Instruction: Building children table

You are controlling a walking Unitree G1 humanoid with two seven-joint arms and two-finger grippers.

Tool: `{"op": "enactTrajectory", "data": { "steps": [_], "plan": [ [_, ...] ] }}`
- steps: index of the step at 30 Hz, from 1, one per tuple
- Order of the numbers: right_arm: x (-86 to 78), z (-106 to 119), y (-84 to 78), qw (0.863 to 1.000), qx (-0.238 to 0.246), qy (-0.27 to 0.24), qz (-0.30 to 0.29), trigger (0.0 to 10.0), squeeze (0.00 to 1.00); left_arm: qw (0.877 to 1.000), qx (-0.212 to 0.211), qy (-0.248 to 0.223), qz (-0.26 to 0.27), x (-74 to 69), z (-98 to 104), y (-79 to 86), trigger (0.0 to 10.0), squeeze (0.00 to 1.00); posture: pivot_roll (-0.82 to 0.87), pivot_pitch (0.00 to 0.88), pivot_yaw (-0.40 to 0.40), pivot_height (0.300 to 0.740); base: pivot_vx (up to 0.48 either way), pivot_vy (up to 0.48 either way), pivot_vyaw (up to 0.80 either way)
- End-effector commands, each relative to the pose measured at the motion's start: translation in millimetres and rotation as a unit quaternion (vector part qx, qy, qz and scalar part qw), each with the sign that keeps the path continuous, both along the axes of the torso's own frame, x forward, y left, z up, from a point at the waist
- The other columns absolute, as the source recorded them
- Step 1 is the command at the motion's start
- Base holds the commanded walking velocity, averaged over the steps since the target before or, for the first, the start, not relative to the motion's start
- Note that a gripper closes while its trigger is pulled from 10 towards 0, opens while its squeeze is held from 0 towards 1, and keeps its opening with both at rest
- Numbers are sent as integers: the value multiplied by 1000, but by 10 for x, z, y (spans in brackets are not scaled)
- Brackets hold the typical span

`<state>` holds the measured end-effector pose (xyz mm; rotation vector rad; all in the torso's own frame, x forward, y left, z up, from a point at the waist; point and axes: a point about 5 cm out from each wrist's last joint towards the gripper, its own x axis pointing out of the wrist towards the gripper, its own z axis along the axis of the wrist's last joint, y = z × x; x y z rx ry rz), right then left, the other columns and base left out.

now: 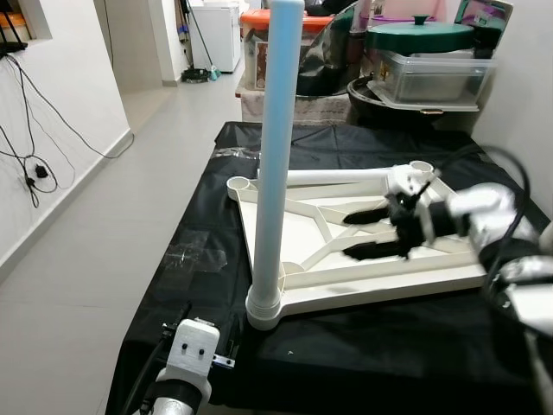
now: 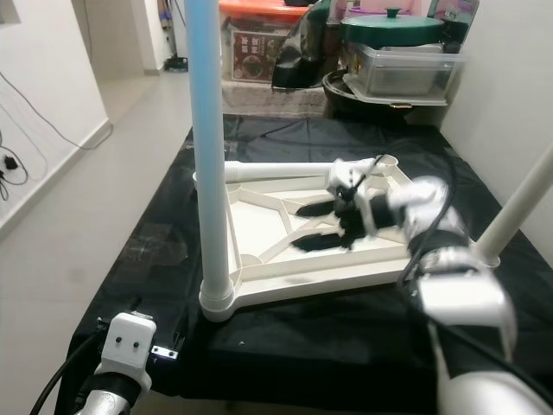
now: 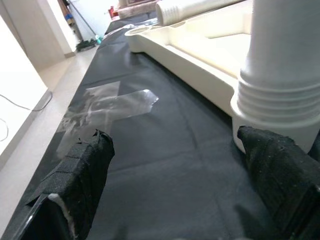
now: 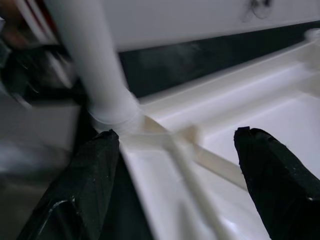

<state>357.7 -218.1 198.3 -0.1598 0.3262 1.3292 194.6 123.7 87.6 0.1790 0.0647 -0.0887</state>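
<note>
A white children's table top (image 1: 389,281) lies upside down on a black cloth (image 1: 363,346). One pale leg (image 1: 275,156) stands upright in its near-left corner socket (image 1: 263,309). A second leg (image 1: 333,177) lies along the far edge. A third white tube (image 2: 518,203) slants up at the right. My right gripper (image 1: 347,235) hovers open over the underside ribs, its fingers pointing left toward the upright leg (image 4: 95,70). My left gripper (image 3: 175,165) is open and low over the cloth, just beside the standing leg's ribbed base (image 3: 280,100).
Clear tape (image 1: 194,251) is stuck on the cloth's left part. Beyond the far end stand plastic boxes and a green-lidded pot (image 1: 421,36). A white wall runs along the right. Bare floor and wall cables (image 1: 34,173) are on the left.
</note>
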Motion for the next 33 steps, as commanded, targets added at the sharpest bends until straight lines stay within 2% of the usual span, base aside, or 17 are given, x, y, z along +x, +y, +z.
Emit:
{"op": "enactTrajectory", "data": {
  "steps": [1,3,4,7,12,14,16,20,24,27,33],
  "plan": [
    [8,56,34,1000,26,-8,7,10000,0,1000,1,7,-3,-8,-31,4,10000,0,44,0,-30,740,0,0,0],
    [-46,-77,178,998,59,9,31,10000,0,1000,1,7,-3,-9,-29,9,10000,0,47,0,-20,740,0,0,0],
    [-46,-77,178,998,59,9,31,10000,0,1000,1,7,-3,-9,-29,9,10000,0,47,0,-20,740,0,0,0],
    [-71,-55,464,988,134,24,68,10000,0,1000,4,8,-5,-10,-34,25,10000,0,65,0,-23,740,0,0,0],
    [-82,-5,594,983,159,27,89,10000,0,1000,5,9,-4,-13,-38,34,10000,0,70,0,-22,740,0,0,0],
    [-81,6,734,979,176,14,105,10000,0,1000,6,9,-3,-15,-43,40,10000,0,70,0,-22,740,0,0,0],
    [-98,-22,837,977,178,2,118,10000,0,1000,6,10,-3,-14,-44,41,10000,0,70,0,-22,740,0,0,0],
    [-119,-51,879,976,176,2,126,10000,0,1000,6,10,-4,-14,-45,41,10000,0,70,0,-22,740,0,0,0],
    [-224,-92,1033,976,175,-6,126,10000,0,1000,7,10,-4,-13,-47,41,10000,0,70,0,-22,740,0,0,0],
    [-226,-90,1054,977,174,-9,123,10000,0,1000,7,10,-4,-12,-48,42,10000,0,70,0,-22,740,0,0,0],
    [-168,-78,1137,982,158,-48,91,10000,0,1000,7,10,-4,-14,-47,39,10000,0,77,0,-23,740,0,0,0]
  ]
}}
